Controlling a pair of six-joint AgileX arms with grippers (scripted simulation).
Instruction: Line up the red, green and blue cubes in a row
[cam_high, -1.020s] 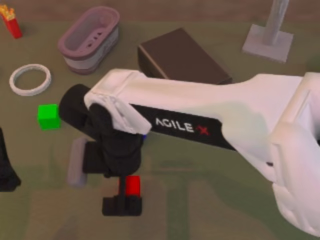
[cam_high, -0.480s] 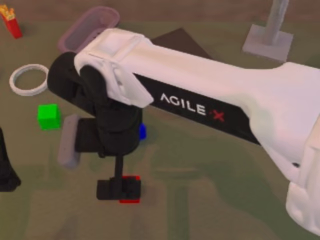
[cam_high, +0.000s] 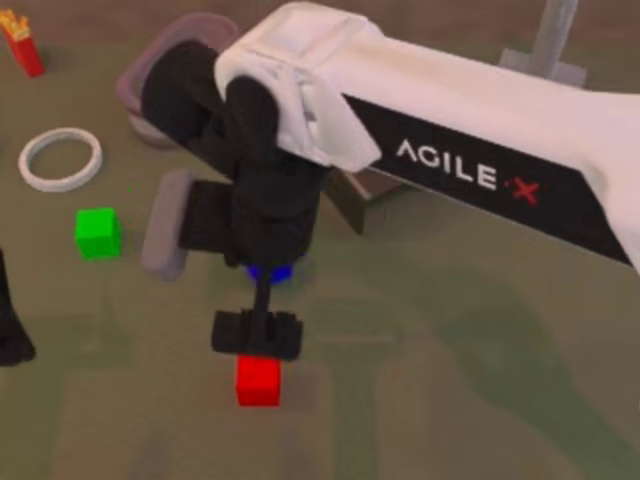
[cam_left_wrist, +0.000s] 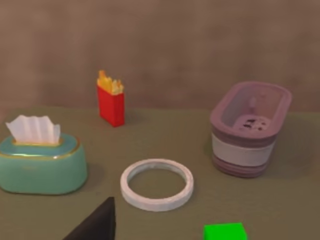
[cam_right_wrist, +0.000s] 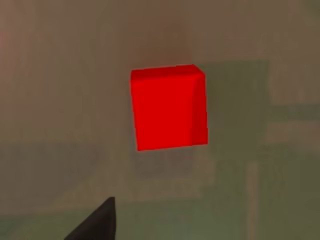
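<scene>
Red cube is seen lying free on the table, just at 6 o'clock of the right gripper, which hangs above it and grasps nothing; whether this claw is spread or closed cannot be told. The blue cube is half hidden under the right arm, at 12 o'clock of the gripper, and the green cube is set well apart, toward 9 o'clock. The left arm is parked at the table's 9 o'clock edge, and the state of its claw cannot be told either. The step in hand is judged to be the leaving of the red cube in its place. It is best done by a straight lift, so that the cube is not pushed or turned, before the next cube is fetched and laid beside it in one line. One red, one green and one blue cube are counted, also one white ring, one purple tub, one fries carton, one tissue box and one brown box.
</scene>
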